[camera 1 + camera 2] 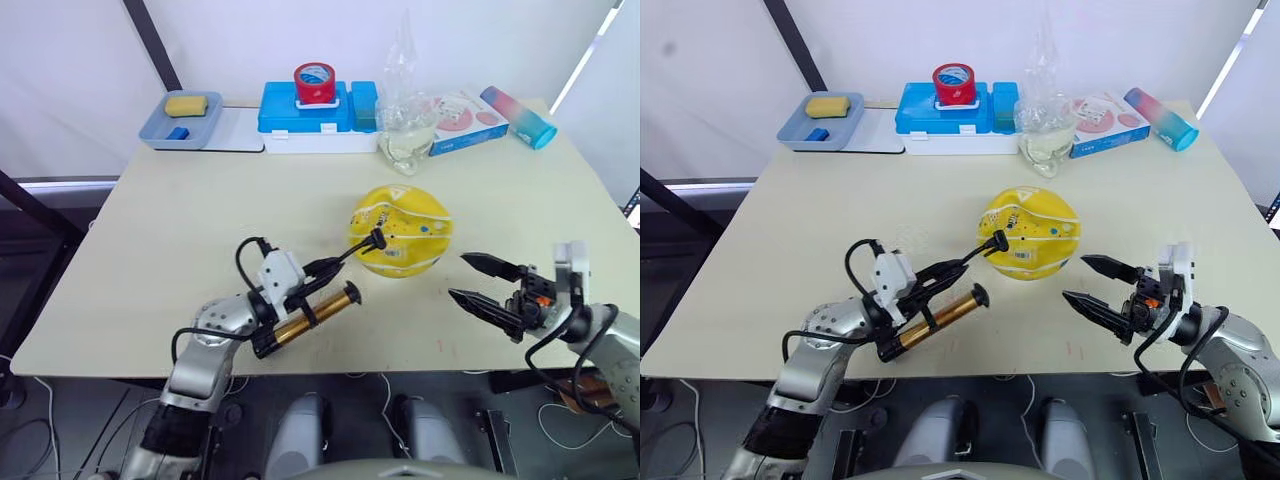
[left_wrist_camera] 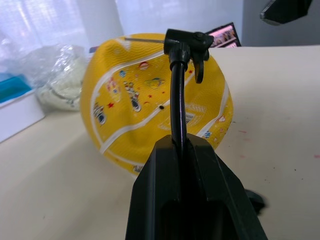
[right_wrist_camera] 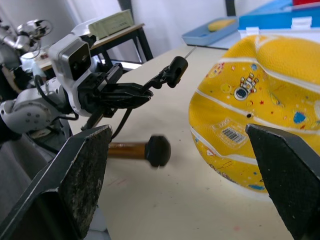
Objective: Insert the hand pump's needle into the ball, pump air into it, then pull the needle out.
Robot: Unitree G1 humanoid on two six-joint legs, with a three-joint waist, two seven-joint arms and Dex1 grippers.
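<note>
Pinching hose [image 2: 176, 105] in left jaws, right jaws wide apart

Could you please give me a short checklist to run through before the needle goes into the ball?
1. Left claw shut on the hose: ok.
2. Needle clear of the ball, not yet inserted: ok.
3. Valve hole in sight on the ball: ok.
4. Needle aimed at the valve hole: not ok, it points away.
5. Right claw open beside the ball, not steadying it: not ok.
6. Hand pump resting fully on the table: not ok.
</note>
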